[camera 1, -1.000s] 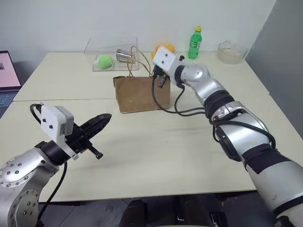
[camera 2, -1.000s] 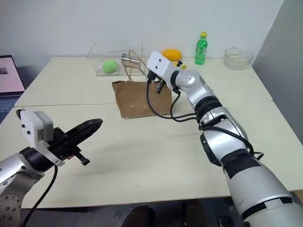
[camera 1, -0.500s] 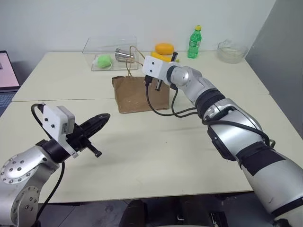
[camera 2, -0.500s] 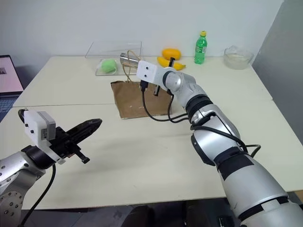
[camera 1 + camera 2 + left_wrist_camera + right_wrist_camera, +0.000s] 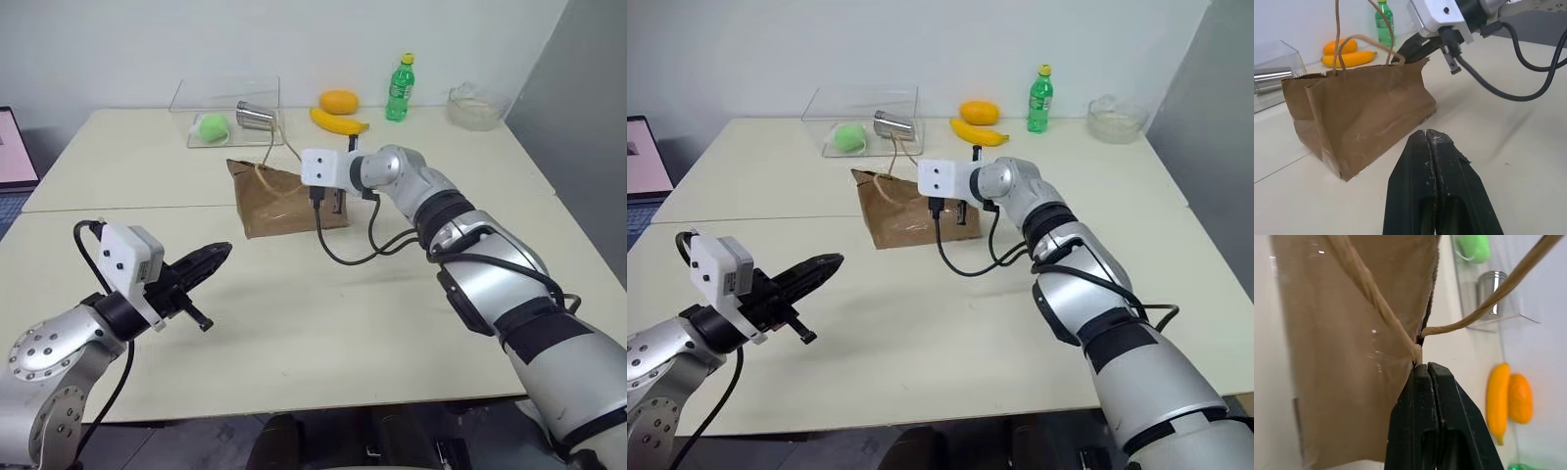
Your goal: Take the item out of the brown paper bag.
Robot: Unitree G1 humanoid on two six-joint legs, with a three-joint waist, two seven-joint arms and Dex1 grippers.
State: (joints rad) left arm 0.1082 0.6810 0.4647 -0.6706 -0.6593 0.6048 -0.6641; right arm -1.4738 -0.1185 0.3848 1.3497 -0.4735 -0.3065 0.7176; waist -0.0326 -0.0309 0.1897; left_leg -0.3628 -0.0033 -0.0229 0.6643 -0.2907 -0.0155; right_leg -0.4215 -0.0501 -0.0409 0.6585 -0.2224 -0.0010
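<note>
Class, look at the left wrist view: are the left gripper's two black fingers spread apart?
No. The left gripper has its fingers pressed together with nothing between them, pointing toward the brown paper bag.

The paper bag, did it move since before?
Yes. The brown paper bag has tipped: its top now leans toward the clear tray, away from the banana. The right gripper is shut on the bag's rim by a handle.
</note>
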